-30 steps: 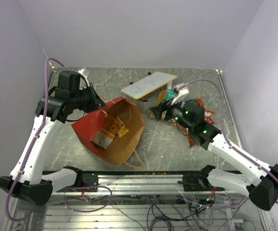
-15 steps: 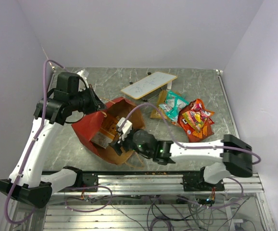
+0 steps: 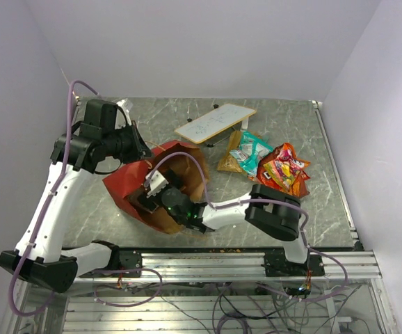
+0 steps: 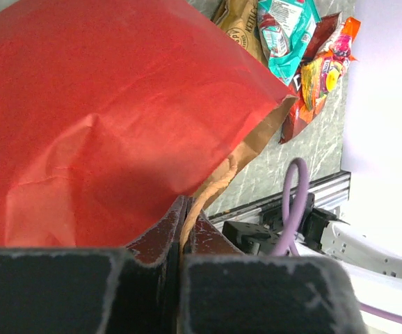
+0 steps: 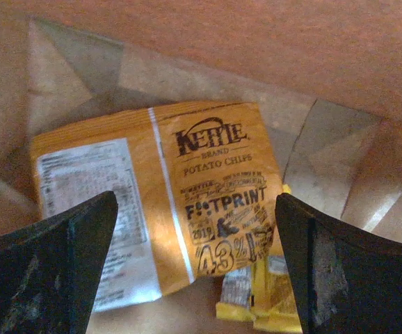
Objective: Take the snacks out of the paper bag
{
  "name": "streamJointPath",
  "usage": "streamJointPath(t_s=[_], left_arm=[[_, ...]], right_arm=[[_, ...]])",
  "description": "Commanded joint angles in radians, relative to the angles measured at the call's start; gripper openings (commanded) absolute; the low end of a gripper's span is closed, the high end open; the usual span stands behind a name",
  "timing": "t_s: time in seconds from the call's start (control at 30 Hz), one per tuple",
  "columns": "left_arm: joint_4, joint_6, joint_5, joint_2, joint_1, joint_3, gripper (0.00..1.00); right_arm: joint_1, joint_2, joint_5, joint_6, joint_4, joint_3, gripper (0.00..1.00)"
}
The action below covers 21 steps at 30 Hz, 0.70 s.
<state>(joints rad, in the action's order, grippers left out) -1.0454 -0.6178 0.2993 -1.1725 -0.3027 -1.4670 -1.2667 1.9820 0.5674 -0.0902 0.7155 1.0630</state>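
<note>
From above, I have the left gripper (image 3: 141, 150) pinched on the handle of the paper bag (image 3: 126, 189) and the right gripper (image 3: 147, 198) inside its mouth. A teal pack (image 3: 251, 149) and red Doritos bag (image 3: 284, 171) lie on the table (image 3: 277, 117), well outside those jaws.

Left wrist: jaws clamped on the twisted paper handle.

Right wrist: jaws wide, a Kettle chips bag (image 5: 187, 195) lying between and just beyond them, a yellow packet (image 5: 267, 306) under its corner.

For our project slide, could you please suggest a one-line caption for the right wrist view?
Open jaws of the right arm inside the paper bag, framing an orange Kettle chip packet.
</note>
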Motion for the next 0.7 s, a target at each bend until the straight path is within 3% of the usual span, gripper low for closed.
streamJointPath(t_s=[0.0,0.13,0.3,0.57,0.67], left_arm=[[-0.056,0.082,0.003,-0.019,0.007,-0.077,0.07],[-0.071,0.128,0.007,-0.036,0.007,-0.108,0.07],[-0.089,0.173,0.002,-0.055,0.007,-0.136,0.07],[-0.096,0.192,-0.037,-0.050,0.007,-0.129,0.07],[-0.094,0.184,-0.040,-0.050,0.007,-0.122,0.07]], right_arm=[[0.035,0.077,0.030,-0.054,0.102,0.060,0.97],[0.075,0.135,-0.013,-0.035,0.078,0.097,0.98],[0.098,0.192,-0.028,0.013,0.032,0.114,0.90],[0.096,0.139,-0.055,0.014,-0.027,0.072,0.47],[0.095,0.099,-0.060,0.029,-0.043,0.055,0.17]])
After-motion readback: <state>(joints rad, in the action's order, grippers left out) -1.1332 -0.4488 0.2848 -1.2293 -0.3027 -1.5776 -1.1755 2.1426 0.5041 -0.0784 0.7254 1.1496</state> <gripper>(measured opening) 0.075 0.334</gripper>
